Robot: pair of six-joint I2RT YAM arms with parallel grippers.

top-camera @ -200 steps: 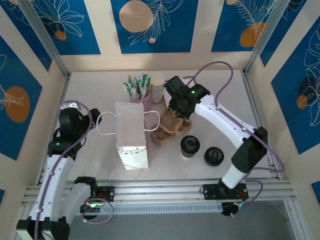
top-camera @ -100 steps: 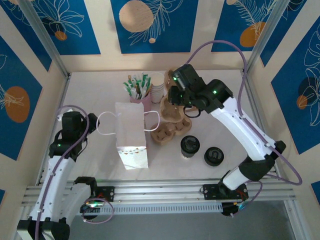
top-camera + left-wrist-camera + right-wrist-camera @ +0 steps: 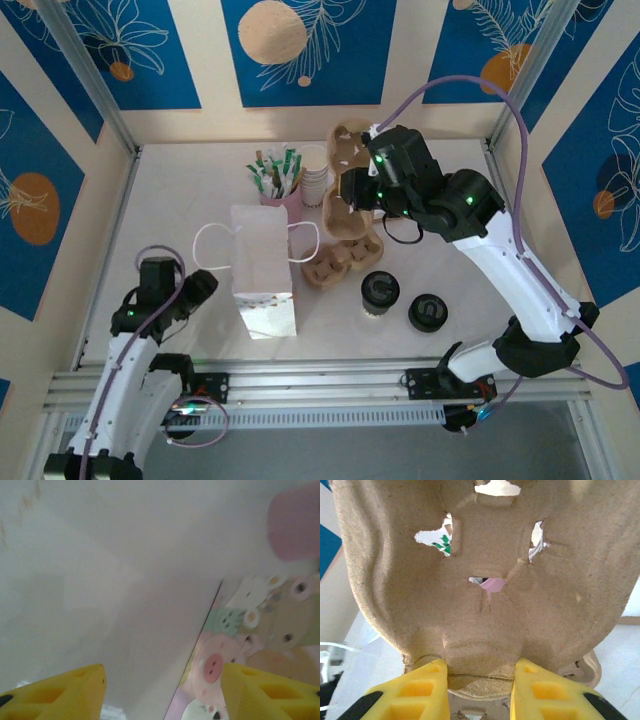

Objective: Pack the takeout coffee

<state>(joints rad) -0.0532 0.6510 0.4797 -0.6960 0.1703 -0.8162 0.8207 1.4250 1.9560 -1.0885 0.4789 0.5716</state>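
Two tools: my right tool (image 3: pixel 480 680) pinches the edge of a brown pulp cup carrier (image 3: pixel 485 580), lifted above the table (image 3: pixel 180 190). My left tool (image 3: pixel 162 680) gapes wide and empty, with a white paper bag (image 3: pixel 262 270) just ahead of it. The takeout coffee (image 3: pixel 380 291) stands upright on the table, below the right tool and nearer me.

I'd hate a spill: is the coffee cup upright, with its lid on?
Upright and lidded: the takeout coffee stands on the table right of the bag, with its black lid facing up.

Left wrist view blurred: pink holder (image 3: pixel 295 527), paper bag (image 3: pixel 125 605) smeared. Top of cup carrier (image 3: pixel 480 580) cut off.
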